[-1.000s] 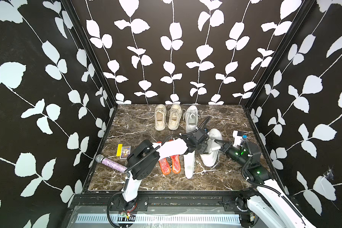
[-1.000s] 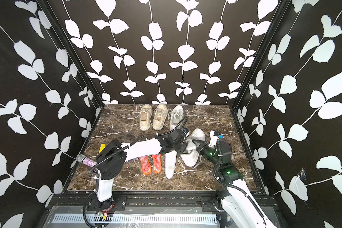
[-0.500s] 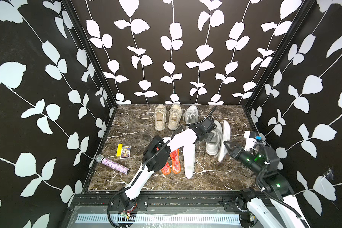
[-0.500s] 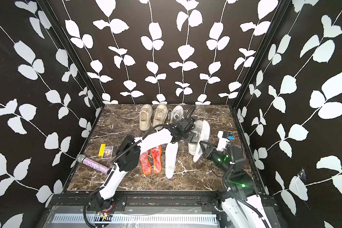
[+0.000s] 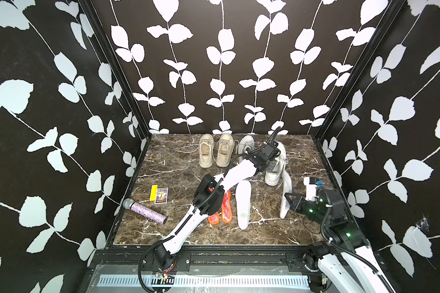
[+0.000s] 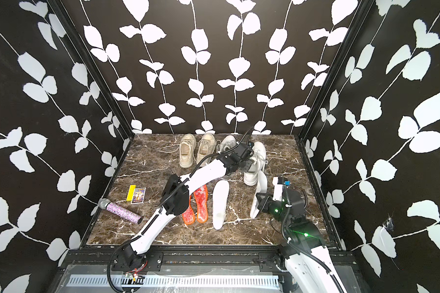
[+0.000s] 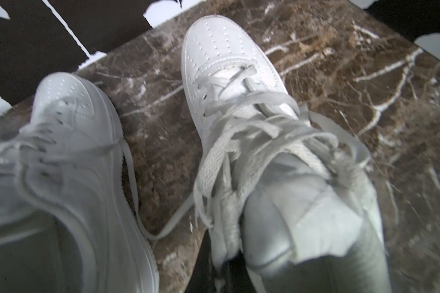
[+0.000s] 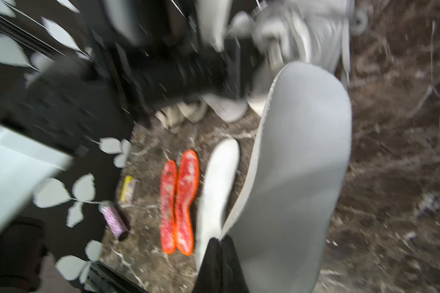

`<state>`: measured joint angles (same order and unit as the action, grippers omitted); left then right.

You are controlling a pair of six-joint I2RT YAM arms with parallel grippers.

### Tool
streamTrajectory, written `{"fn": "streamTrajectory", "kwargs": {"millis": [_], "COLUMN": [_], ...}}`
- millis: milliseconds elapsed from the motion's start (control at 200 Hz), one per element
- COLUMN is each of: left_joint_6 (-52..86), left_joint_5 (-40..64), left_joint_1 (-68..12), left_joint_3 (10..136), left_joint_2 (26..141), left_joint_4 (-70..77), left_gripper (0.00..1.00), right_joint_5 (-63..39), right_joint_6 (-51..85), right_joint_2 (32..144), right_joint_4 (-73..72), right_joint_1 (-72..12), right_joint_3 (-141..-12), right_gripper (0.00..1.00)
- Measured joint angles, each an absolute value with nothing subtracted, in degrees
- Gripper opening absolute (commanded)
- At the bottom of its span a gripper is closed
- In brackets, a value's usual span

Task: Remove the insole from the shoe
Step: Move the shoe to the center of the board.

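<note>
right tool (image 8: 220,244) clamped on insole (image 8: 297,165), left tool (image 7: 220,269) pinching shoe (image 7: 226,63) (pinch shown only by wrist view)

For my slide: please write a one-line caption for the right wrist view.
Right tool shut on a white insole; two orange insoles and a white insole lie on the table.

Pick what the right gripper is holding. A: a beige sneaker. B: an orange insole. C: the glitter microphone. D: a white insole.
D: the right gripper is shut on the edge of a white insole; the left gripper grips the white shoe.
</note>
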<state>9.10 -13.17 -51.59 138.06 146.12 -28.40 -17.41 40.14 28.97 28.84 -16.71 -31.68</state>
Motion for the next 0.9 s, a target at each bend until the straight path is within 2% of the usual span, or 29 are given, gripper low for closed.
{"fn": "streamTrajectory", "kwargs": {"millis": [215, 385, 666, 901], "left_joint_6": [8.95, 8.97, 9.13, 9.56], "left_joint_5": [-12.43, -11.53, -9.67, -8.10], "left_joint_1": [-47.97, -46.72, -46.46, -46.17], "left_joint_3": [140.07, 141.27, 141.49, 140.31], "left_joint_2": [148.40, 149.42, 149.49, 148.16], "left_joint_4": [-25.50, -24.21, -23.09, -22.33], "left_gripper": [0.00, 0.00, 0.16, 0.21], "right_joint_5": [-17.32, -14.70, -9.13, -4.95], "right_joint_6": [39.53, 38.94, 36.80, 34.65], "right_joint_2": [31.83, 35.77, 45.98, 54.85], "right_joint_4": [27.94, 25.69, 20.60, 16.88], "right_joint_1": [-17.91, -22.92, -29.89, -35.31], "right_joint_3": [-27.00, -26.48, -26.52, -28.03], "right_gripper": [0.00, 0.00, 0.00, 0.00]}}
